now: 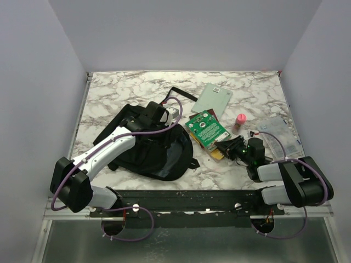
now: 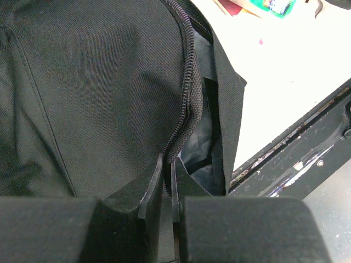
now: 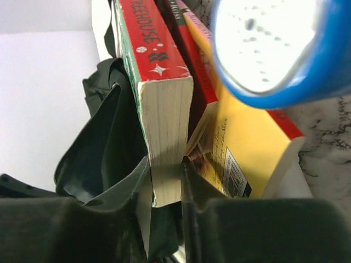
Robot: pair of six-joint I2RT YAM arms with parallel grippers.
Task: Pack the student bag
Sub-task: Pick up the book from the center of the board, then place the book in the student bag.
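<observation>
Only close-up: book [image 3: 164, 118] between right fingers [image 3: 141, 189].

Both arms stretch forward, left gripper [image 2: 167, 167] pinched tight, right gripper [image 3: 165, 170] clamped.

Marbled tabletop [image 1: 137, 87], plain pale walls [image 1: 181, 33], black front rail [image 1: 186, 200].

On the red face of the red-and-green paperback book [image 3: 156, 66], dark capitals read "REEHOUSE", the start cut off by the picture edge; below them stand a dark, B-like mark and a star. The yellow paperback book [image 3: 247, 148] carries a barcode and small print too fine to read. In the top view, the green square book [image 1: 205, 129] bears a round white emblem and the grey-green flat book [image 1: 213, 98] a white label, both illegible.
</observation>
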